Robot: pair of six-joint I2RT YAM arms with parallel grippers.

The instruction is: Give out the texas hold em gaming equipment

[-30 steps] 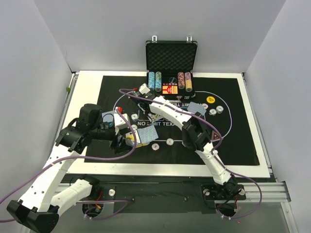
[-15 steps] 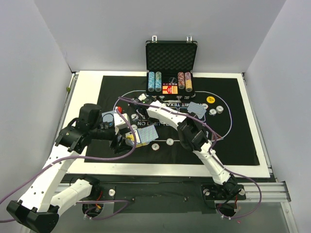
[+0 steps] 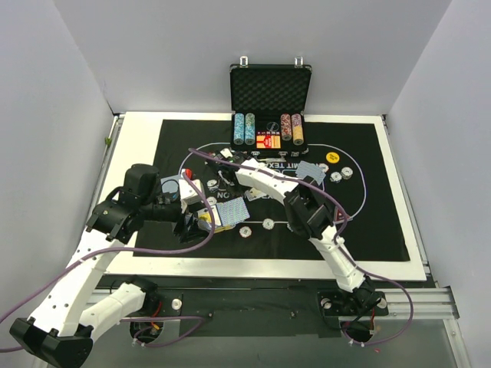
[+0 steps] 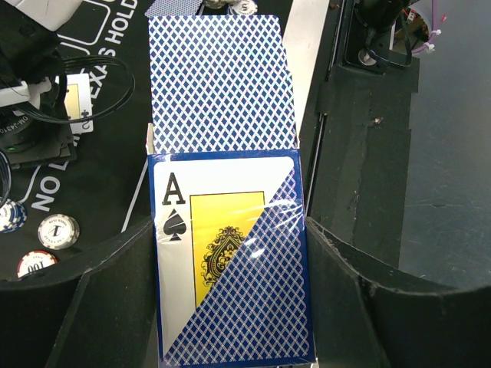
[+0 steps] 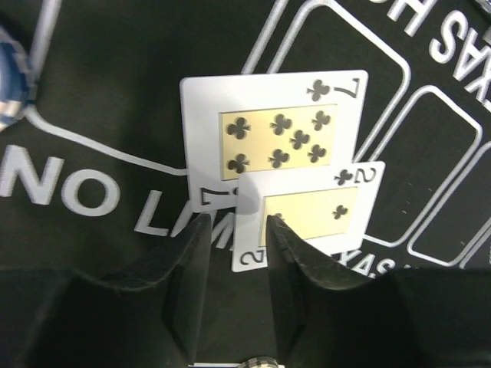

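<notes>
My left gripper (image 4: pixel 229 257) (image 3: pixel 201 222) is shut on a cellophane-wrapped card box (image 4: pixel 230 261) printed with an ace of spades. A blue-backed card (image 4: pixel 219 80) sticks out of its far end. My right gripper (image 5: pixel 236 230) (image 3: pixel 228 182) hovers low over the black mat, jaws a little apart. A face-up two of clubs (image 5: pixel 307 211) lies under its tips, overlapping a face-up seven of clubs (image 5: pixel 272 138). Small chips (image 3: pixel 244 230) (image 3: pixel 268 224) lie on the mat. More blue-backed cards (image 3: pixel 308 170) lie at the right.
The open black case (image 3: pixel 270 84) stands at the back with chip rows (image 3: pixel 244 129) (image 3: pixel 291 129). A yellow button (image 3: pixel 331 158) and two chips (image 3: pixel 341 175) lie at the right. Chips (image 4: pixel 58 230) lie by my left gripper. A blue chip (image 5: pixel 11 84) lies left of the seven.
My right gripper has moved a little toward me, down over the face-up cards. My left gripper with the card box has stayed put.
</notes>
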